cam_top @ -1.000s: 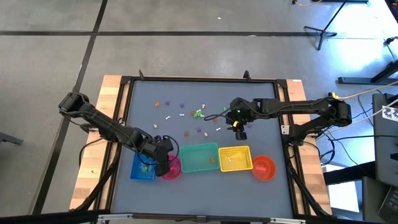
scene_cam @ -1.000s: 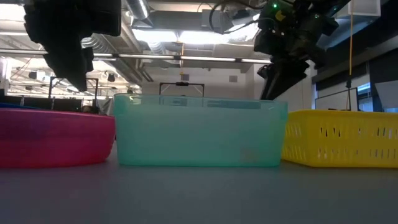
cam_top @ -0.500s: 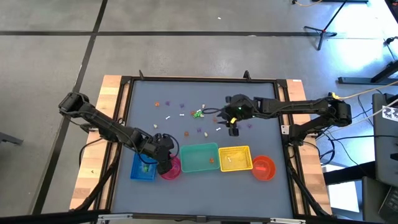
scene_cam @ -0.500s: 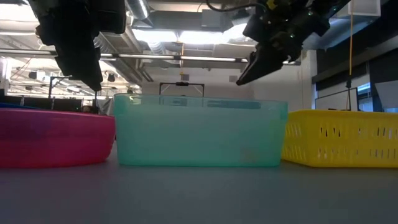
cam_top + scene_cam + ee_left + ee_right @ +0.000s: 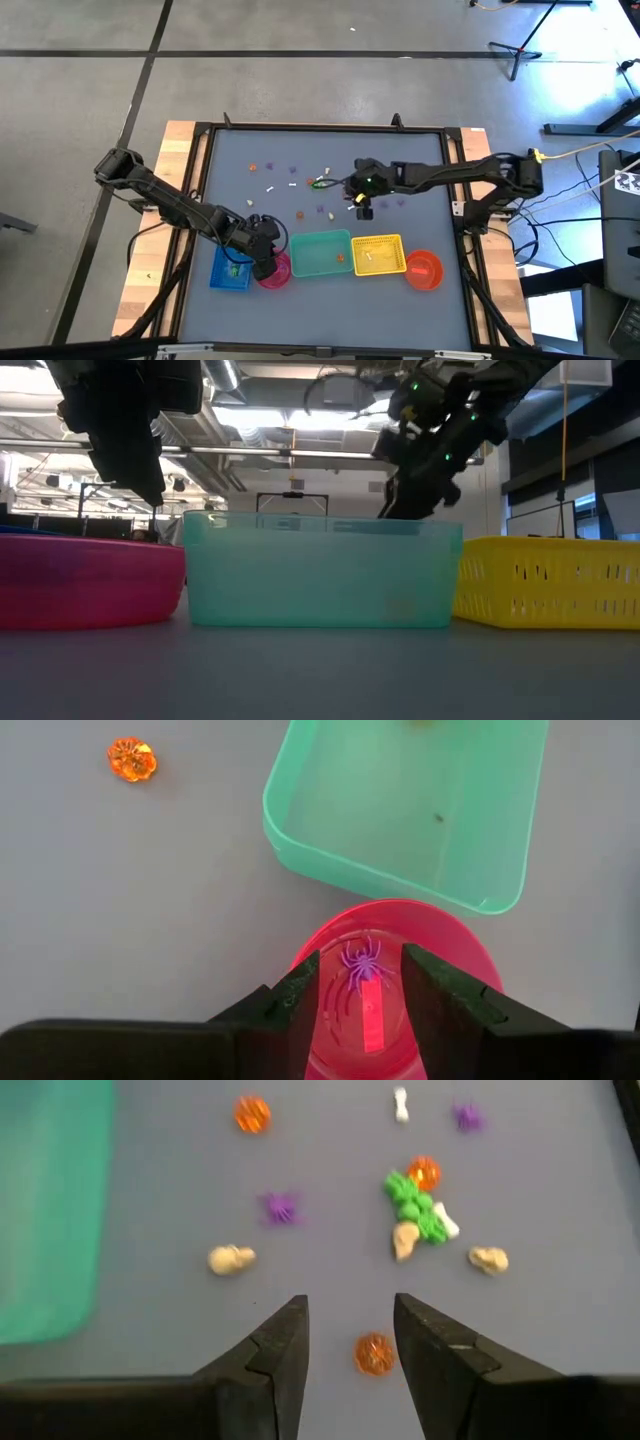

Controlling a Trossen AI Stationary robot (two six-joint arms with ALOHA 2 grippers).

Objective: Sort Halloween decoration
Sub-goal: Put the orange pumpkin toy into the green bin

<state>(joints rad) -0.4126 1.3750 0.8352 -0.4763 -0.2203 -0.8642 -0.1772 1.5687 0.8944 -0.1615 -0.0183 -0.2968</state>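
So the trinkets (image 5: 320, 185) lie scattered on the table (image 5: 230, 190) at 12 o'clock from the bins, no common axis; right wrist view counts three orange, two purple, a green clump and some five whitish. Left gripper (image 5: 360, 982), jaws apart and empty, hangs over the pink bowl (image 5: 460, 960) holding one purple spider (image 5: 360, 960), with the teal bin (image 5: 300, 830) beside it. Right gripper (image 5: 350, 1345), jaws apart and empty, hovers over an orange pumpkin (image 5: 375, 1353).

Five containers stand in a row along the near side of the bench (image 5: 210, 180): a bin (image 5: 229, 272) at the left, then a bowl (image 5: 274, 272), a tub (image 5: 320, 253), a basket (image 5: 378, 255) and a cup (image 5: 424, 269) at the right. The trinkets (image 5: 318, 183) lie scattered behind the row. The left gripper (image 5: 263, 263) is above the bowl, where a spider (image 5: 359, 960) lies. The right gripper (image 5: 361, 207) is over the trinkets.
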